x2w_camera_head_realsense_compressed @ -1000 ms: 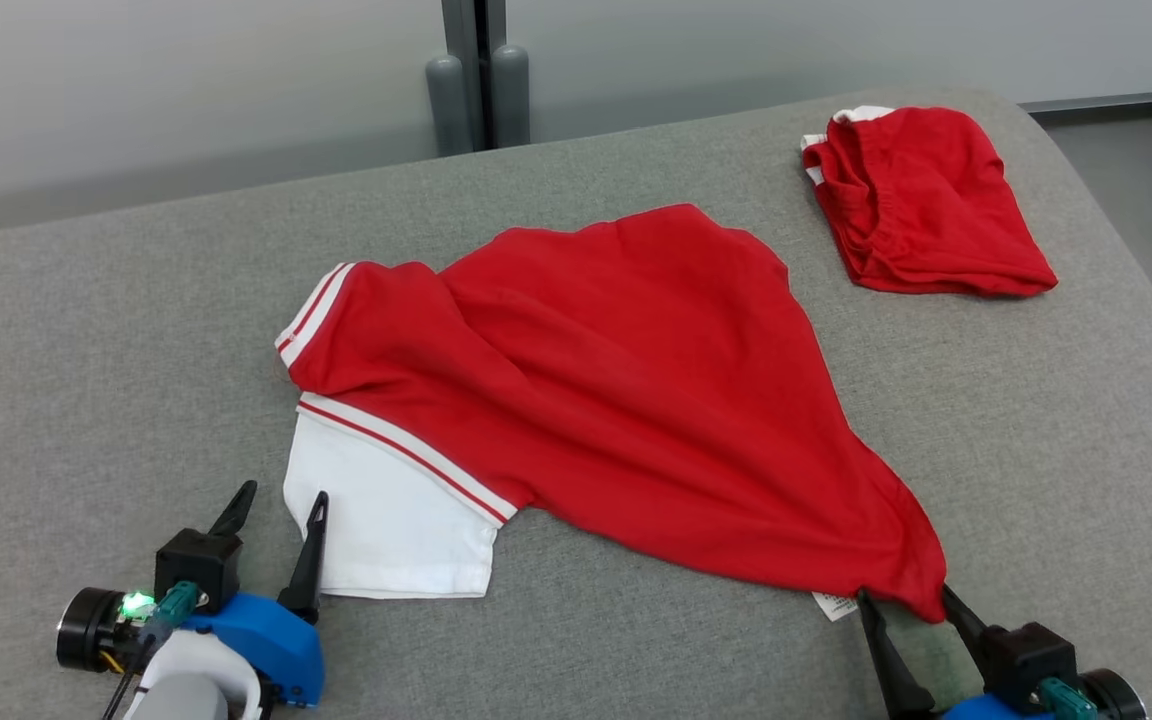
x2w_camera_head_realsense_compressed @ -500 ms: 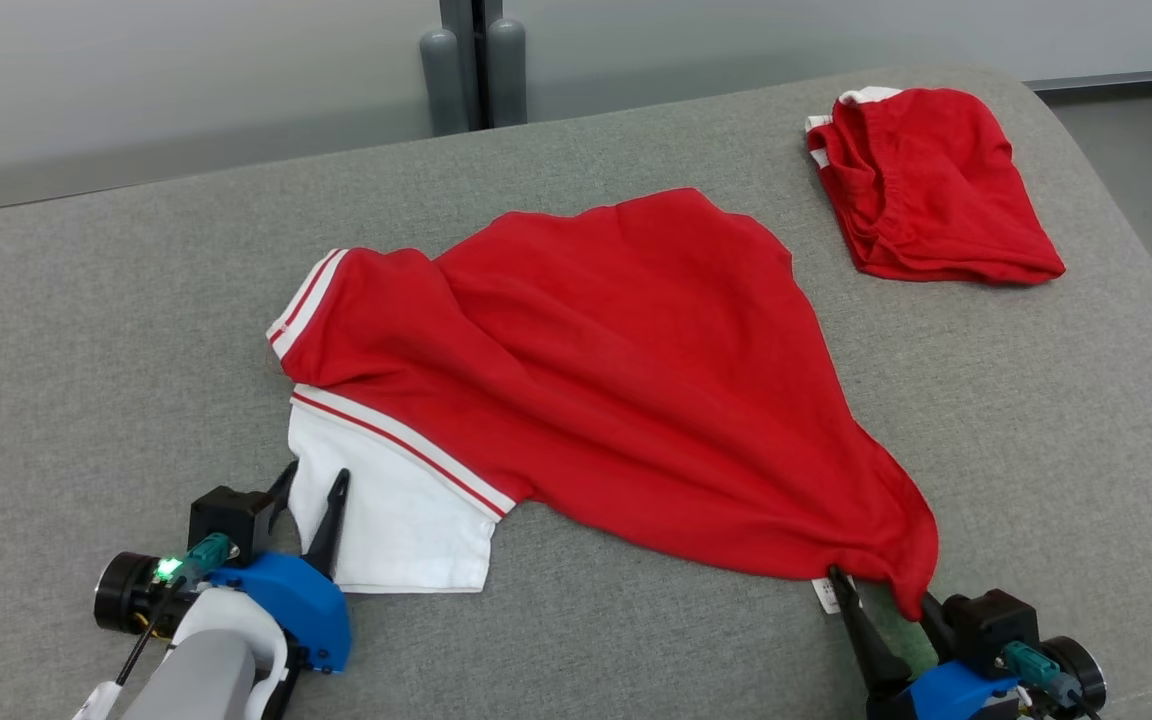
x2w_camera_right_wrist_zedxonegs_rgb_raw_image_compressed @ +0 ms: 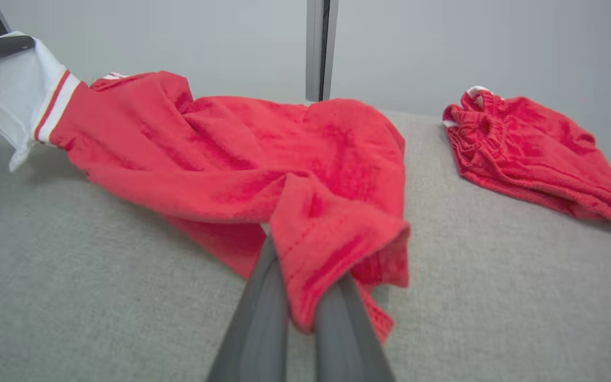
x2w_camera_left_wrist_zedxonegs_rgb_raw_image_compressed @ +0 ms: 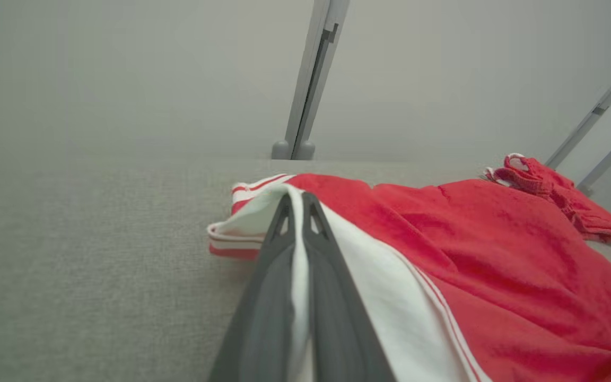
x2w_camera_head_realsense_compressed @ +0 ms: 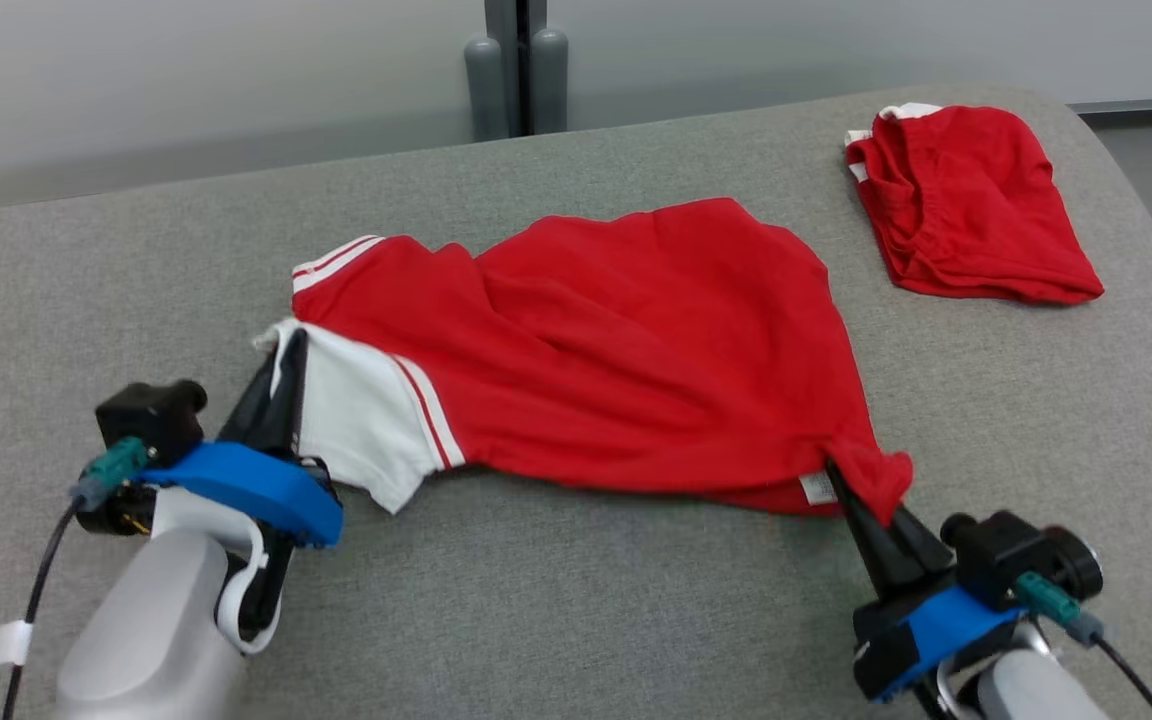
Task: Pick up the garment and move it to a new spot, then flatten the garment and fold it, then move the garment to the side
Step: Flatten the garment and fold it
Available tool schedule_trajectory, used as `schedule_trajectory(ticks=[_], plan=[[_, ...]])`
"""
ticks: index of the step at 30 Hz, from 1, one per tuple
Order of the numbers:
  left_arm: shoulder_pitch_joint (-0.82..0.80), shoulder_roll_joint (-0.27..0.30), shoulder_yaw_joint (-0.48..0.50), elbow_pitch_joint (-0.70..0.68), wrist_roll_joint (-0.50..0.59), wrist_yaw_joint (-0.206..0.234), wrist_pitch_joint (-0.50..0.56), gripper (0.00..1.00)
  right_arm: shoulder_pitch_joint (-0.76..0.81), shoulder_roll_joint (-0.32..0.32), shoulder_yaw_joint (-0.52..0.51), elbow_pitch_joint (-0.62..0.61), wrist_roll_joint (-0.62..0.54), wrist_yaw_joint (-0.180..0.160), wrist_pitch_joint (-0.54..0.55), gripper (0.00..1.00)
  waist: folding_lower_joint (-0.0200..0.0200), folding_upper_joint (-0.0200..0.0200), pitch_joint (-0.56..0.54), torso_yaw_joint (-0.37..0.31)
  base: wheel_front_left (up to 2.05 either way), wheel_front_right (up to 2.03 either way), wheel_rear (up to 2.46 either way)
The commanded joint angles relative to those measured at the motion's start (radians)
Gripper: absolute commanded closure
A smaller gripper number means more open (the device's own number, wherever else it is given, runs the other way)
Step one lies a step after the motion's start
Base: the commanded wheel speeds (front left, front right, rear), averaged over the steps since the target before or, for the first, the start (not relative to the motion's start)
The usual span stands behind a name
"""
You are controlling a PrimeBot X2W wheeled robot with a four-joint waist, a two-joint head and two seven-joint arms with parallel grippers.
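Two ends of the red garment point(x2w_camera_head_realsense_compressed: 636, 340) are pinched, one per arm. It lies on the grey padded surface point(x2w_camera_head_realsense_compressed: 576, 620) in the middle of the head view, long axis running left to right, the left end a little farther from the robot than the right. Left end: a white sleeve point(x2w_camera_head_realsense_compressed: 361, 420) with a red-and-white striped band, pointing at the left gripper point(x2w_camera_head_realsense_compressed: 284, 350). That gripper's fingers are pressed together on the sleeve's edge, and the left wrist view shows white cloth squeezed in the slit between them. Right end: a bunched red corner, pointing at the right gripper point(x2w_camera_head_realsense_compressed: 833, 475), which is closed tight on it. Both held ends look raised off the surface; the middle rests on it. A small white label point(x2w_camera_head_realsense_compressed: 818, 488) sits just beside the right fingers, print too small to read. In the right wrist view a red fold drapes over the fingertips and hides them. The neck opening is hard to make out; front or back uppermost cannot be told. Both forearms are cut off at the bottom edge. A second red garment point(x2w_camera_head_realsense_compressed: 971, 205), crumpled, lies well apart at far right.
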Motion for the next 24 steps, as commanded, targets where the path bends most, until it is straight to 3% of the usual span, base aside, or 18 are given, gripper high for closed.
schedule_trajectory(ticks=[1, 9, 14, 24], plan=[[-0.019, 0.002, 0.009, -0.009, -0.007, -0.001, -0.003, 1.0, -0.027, -0.004, 0.003, -0.01, 0.006, 0.0, -0.004, 1.0, 0.0, -0.0002, 0.001, 0.003, 0.0, 0.0, 0.0], [-0.243, 0.046, -0.001, -0.074, -0.106, -0.001, 0.036, 1.0, -0.301, -0.032, 0.011, -0.038, 0.06, 0.0, -0.004, 1.0, 0.0, -0.0002, 0.054, 0.035, 0.0, 0.0, 0.0], [-0.491, 0.066, 0.043, -0.027, -0.158, 0.001, 0.108, 1.0, -0.598, -0.023, 0.034, 0.079, 0.145, 0.0, -0.001, 1.0, 0.0, -0.0002, 0.138, 0.047, 0.0, 0.0, 0.0], [-1.051, 0.055, 0.034, 0.137, -0.09, 0.013, 0.189, 1.0, -1.218, -0.032, 0.064, 0.334, 0.316, 0.0, 0.047, 1.0, 0.0, -0.0002, 0.309, 0.064, 0.0, 0.0, 0.0]])
